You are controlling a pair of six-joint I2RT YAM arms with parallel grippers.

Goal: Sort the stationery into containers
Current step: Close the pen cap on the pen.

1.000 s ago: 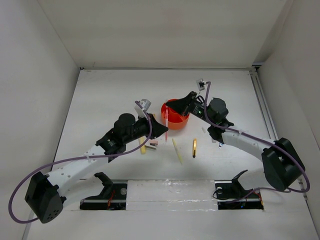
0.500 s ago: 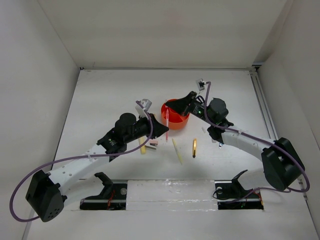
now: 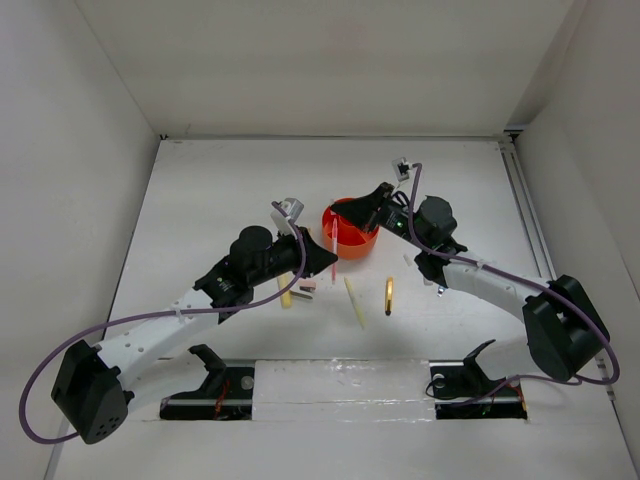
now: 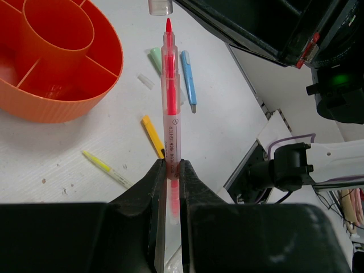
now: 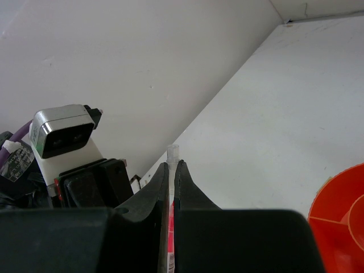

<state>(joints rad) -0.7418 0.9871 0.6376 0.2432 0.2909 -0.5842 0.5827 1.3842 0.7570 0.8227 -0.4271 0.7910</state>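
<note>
Nothing has visibly moved: left gripper (image 4: 170, 165) still clamps the pink pen (image 4: 170, 102) over the table's (image 4: 68, 148) middle beside the organiser (image 4: 62, 108), long axis and red tip aimed at the clear cap (image 4: 160, 5) pinched by the right gripper (image 5: 172, 166).

The left gripper (image 3: 326, 262) with the pink pen (image 4: 170, 102) moved very slightly above the table's (image 3: 200, 180) middle; the difference is hardly visible.

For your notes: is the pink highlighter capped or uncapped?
Uncapped: the highlighter shows a bare red tip, the clear cap apart just beyond it.
</note>
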